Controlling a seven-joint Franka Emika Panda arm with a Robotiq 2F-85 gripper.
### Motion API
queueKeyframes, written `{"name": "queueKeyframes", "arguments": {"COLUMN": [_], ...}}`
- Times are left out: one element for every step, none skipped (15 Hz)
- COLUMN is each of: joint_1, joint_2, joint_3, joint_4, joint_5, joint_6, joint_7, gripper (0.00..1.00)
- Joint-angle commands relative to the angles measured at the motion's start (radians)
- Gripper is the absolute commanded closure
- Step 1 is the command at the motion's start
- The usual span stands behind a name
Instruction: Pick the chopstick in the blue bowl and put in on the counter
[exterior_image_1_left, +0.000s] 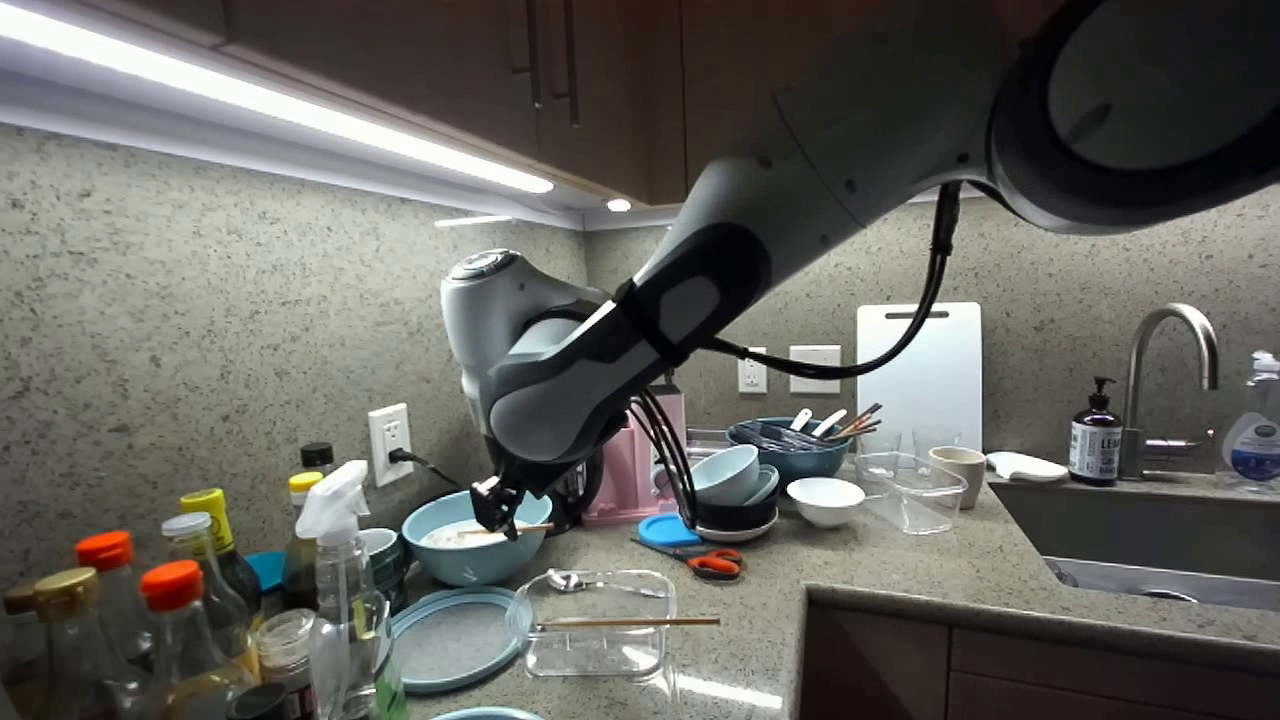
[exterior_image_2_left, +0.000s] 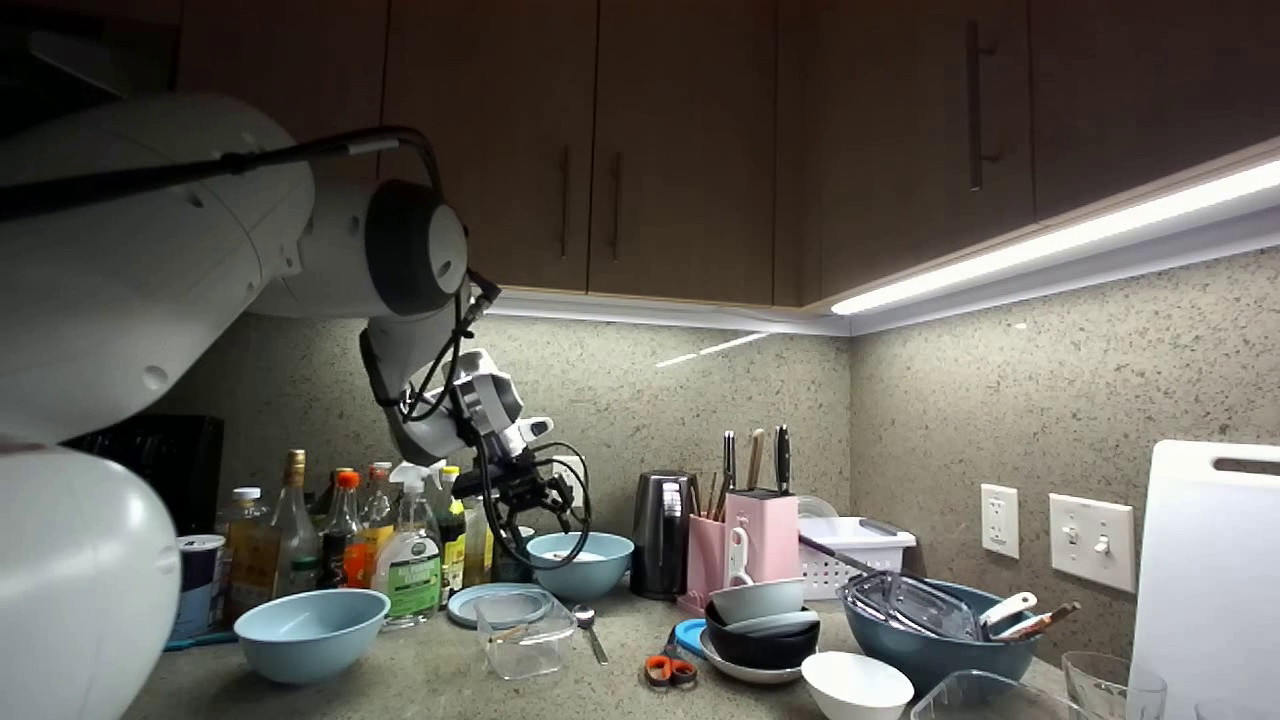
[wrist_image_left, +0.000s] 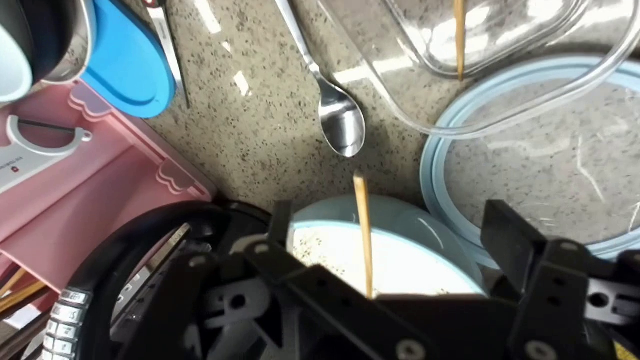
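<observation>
Leaning over the rim of the blue bowl (wrist_image_left: 410, 220), the chopstick (wrist_image_left: 364, 230) poked its blunt end out above the counter (wrist_image_left: 245, 145), and its far end was hidden behind the gripper (wrist_image_left: 392, 220) in the wrist view. The fingers (wrist_image_left: 509, 230) stood wide apart, one to either side of the stick in that view, with nothing pinched between them. The chopstick looked like plain wood or bamboo, so it would probably prove light, stiff and hard to break under a modest squeeze, yet slim enough to roll or swivel on the rim if caught askew. The bowl's whitish inside was flecked with dark specks; any wetness there could make the hidden length slippery. A better hold seemed to be the bare stretch near the rim, fingers square across the shaft and clear of the edge, since nipping the rim might tip the bowl. In an exterior view, a clear, hard-looking container (exterior_image_1_left: 595, 655) with rounded corners bore another chopstick (exterior_image_1_left: 640, 622) laid across it. Beside the bowl lay a flat disc (wrist_image_left: 540, 190), its pale-blue border smooth around a greyish, glassy centre. The spoon (wrist_image_left: 342, 122) was polished metal, tapering from an oval head to a thin handle, and the counter's speckled stone threw back glossy patches of light.
</observation>
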Motion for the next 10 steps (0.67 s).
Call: {"name": "queueKeyframes", "arguments": {"joint_1": [0.023, 0.026, 0.024, 0.019, 0.015, 0.011, 0.005, -0.001, -0.011, -0.02], "joint_2": [0.013, 0.019, 0.026, 0.038, 0.048, 0.064, 0.076, 0.091, 0.106, 0.121], "joint_3": [-0.028, -0.031, -0.03, -0.03, -0.03, -0.027, -0.022, -0.014, 0.0, 0.012], "joint_4": [0.014, 0.023, 0.03, 0.043, 0.054, 0.071, 0.084, 0.102, 0.122, 0.144], "joint_5": [0.015, 0.014, 0.022, 0.028, 0.032, 0.037, 0.043, 0.047, 0.058, 0.069], "joint_6": [0.007, 0.007, 0.0, -0.003, -0.008, -0.019, -0.033, -0.053, -0.086, -0.124], "joint_7": [0.0, 0.003, 0.002, -0.004, -0.015, -0.035, -0.06, -0.103, -0.166, -0.236], "gripper": [0.0, 0.0, 0.0, 0.0, 0.0, 0.0, 0.0, 0.0, 0.0, 0.0]}}
